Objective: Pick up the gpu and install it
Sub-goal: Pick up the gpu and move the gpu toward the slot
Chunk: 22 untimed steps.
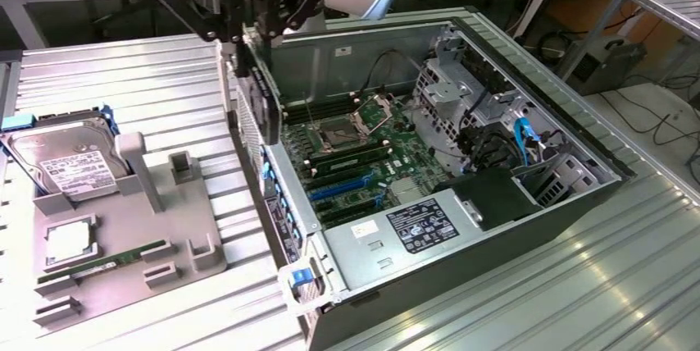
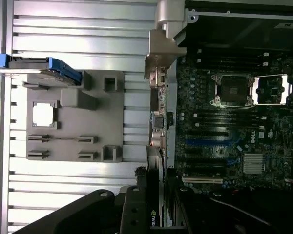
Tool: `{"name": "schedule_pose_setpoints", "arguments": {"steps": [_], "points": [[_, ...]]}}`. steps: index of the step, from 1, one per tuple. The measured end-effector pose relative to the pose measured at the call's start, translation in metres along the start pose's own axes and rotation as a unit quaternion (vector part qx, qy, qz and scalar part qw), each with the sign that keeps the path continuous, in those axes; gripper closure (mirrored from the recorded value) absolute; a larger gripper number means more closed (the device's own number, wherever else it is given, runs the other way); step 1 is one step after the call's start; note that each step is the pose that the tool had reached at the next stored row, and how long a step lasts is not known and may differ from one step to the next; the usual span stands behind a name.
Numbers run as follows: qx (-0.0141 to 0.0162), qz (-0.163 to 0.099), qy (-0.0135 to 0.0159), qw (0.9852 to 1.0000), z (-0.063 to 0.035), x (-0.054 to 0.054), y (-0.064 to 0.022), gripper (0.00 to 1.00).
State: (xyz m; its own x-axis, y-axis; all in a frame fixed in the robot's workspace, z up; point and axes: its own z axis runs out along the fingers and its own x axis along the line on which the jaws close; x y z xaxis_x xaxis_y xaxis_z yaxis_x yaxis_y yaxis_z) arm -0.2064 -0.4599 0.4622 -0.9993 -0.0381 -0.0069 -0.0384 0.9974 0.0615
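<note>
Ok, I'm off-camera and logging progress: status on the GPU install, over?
Claw shut on the gpu. Card upright at the computer case rear wall, not yet seated. The blue motherboard slots unfilled, nothing seen across them.

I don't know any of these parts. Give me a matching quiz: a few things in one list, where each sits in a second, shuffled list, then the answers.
Things
1. gpu
2. hard drive
3. RAM stick
4. power supply

Places
A. inside the open computer case
B. in the grey holder, next to the square chip
C. held in the gripper, above the case's edge
D. in a blue frame on the grey holder

Pairs: 1-C, 2-D, 3-B, 4-A
</note>
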Motion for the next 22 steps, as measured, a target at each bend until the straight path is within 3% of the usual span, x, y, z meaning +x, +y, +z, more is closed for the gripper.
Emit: {"name": "schedule_pose_setpoints", "arguments": {"steps": [4,9,14,22], "points": [[-0.0049,0.000,0.0000,1.0000,-0.0010,-0.018,-0.0022,0.74],[-0.0081,0.000,0.0001,1.0000,-0.0009,-0.043,-0.0041,0.74],[-0.0084,0.000,0.0001,1.0000,0.0008,-0.066,-0.0051,0.74],[-0.0084,0.000,0.0001,1.0000,0.0141,-0.102,-0.0073,0.74]]}}
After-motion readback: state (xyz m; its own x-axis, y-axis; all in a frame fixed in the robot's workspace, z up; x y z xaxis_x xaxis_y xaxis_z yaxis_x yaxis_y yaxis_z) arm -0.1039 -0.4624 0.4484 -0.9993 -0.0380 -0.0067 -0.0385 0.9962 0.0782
